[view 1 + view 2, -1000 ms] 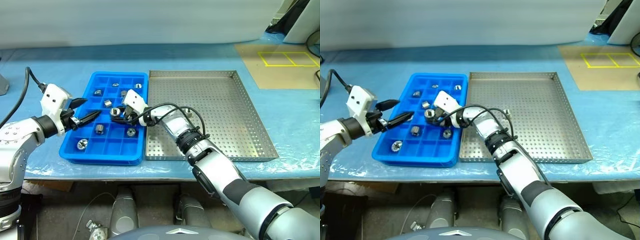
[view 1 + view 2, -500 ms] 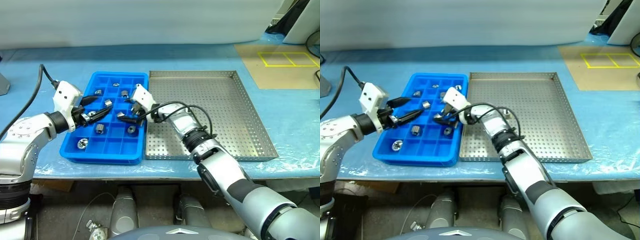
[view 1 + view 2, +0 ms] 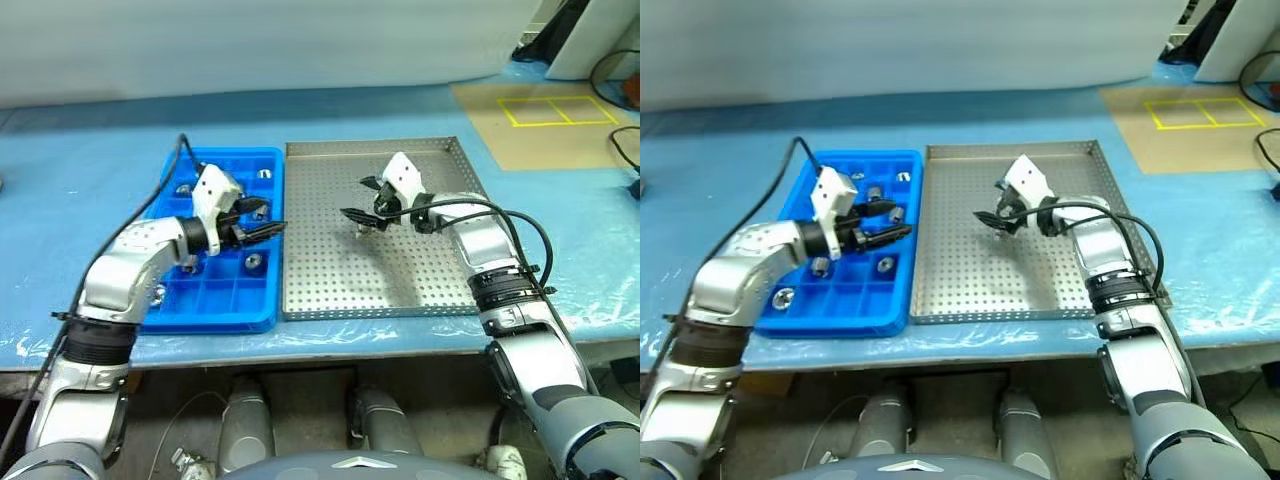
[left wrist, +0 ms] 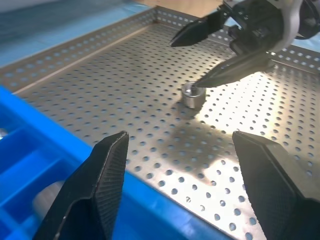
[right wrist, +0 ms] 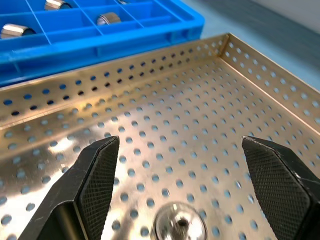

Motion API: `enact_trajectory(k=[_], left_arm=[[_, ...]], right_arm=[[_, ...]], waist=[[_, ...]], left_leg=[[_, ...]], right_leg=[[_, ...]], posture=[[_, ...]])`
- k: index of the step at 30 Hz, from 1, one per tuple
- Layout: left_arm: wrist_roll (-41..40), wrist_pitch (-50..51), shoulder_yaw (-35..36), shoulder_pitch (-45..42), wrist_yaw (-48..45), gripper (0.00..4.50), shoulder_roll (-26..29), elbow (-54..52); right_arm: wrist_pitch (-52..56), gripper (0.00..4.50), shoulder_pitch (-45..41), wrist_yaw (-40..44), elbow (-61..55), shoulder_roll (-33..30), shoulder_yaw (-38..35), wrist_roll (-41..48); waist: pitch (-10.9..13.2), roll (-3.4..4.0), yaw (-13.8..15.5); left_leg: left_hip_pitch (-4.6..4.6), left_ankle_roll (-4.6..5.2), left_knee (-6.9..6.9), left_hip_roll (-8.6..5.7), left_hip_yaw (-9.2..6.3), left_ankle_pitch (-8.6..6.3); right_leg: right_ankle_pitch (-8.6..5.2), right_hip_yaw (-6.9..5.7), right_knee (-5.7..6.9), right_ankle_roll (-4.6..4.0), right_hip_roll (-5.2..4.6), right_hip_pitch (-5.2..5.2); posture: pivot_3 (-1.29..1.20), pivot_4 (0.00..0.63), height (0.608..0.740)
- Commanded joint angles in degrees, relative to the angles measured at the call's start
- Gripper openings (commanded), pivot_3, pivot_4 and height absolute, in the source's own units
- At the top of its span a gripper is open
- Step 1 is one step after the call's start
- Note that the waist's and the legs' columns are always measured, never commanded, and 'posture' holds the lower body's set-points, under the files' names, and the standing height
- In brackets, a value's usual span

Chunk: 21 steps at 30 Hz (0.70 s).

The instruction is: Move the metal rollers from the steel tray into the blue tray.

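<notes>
- Head views: right gripper (image 3: 364,203) open over last roller (image 3: 366,224) on steel tray (image 3: 420,280); left gripper (image 3: 255,219) open, empty, at blue tray (image 3: 215,310) edge; other rollers (image 3: 886,265) sit in its compartments.
- Left wrist: roller just under right gripper's fingertip.
- Right wrist: roller between jaws; next, likely lower and close.

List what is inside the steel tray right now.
One roller stands on the steel tray's perforated floor, below the open right tool. The rest of the visible floor is bare. The right arm covers a strip near the far right side, so that part cannot be checked.
</notes>
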Motion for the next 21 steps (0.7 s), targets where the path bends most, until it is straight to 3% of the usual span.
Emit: enact_trajectory(k=[1, 15, 18, 21], left_arm=[[1.2, -2.7, -2.2, -2.1, -2.5, 3.51, -1.4, 2.0], [3.4, -4.6, -2.8, -1.4, -3.3, 3.51, -3.9, 5.1], [3.7, -4.8, -2.6, -1.2, -3.1, 3.51, -3.9, 5.0], [3.7, -4.9, -2.2, -0.9, -3.0, 3.51, -3.7, 5.0]], right_arm=[[0.1, 4.11, 1.3, -2.2, -0.5, 0.1, -1.1, 0.6], [-5.7, 4.11, -0.4, -8.6, 15.0, 4.0, -0.3, -1.7], [-7.0, 3.51, -0.2, -7.1, 15.5, 3.8, 0.0, -1.2], [-7.1, 2.47, -0.6, -8.2, 15.9, 4.0, 0.3, -1.9]], waist=[[0.0, 0.00, -0.4], [0.0, 0.00, -0.6], [0.0, 0.00, -0.5], [0.0, 0.01, -0.5]], left_leg=[[-0.02, 0.01, 0.00, 0.00, 0.00, 0.00], [-0.04, 0.18, 0.33, -0.01, 0.04, -0.10], [-0.03, 0.19, 0.36, 0.00, 0.04, -0.11], [-0.03, 0.35, 0.40, 0.00, 0.04, -0.21]], right_leg=[[0.00, 0.00, 0.00, 0.00, 0.00, -0.01], [0.01, 0.00, 0.08, -0.01, -0.10, 0.09], [0.01, -0.02, 0.12, -0.01, -0.10, 0.10], [0.01, -0.02, 0.14, -0.01, -0.11, 0.11]], posture=[[-0.11, 0.150, 0.740], [-0.11, 0.150, 0.740], [-0.11, 0.150, 0.740], [-0.10, 0.150, 0.740]])
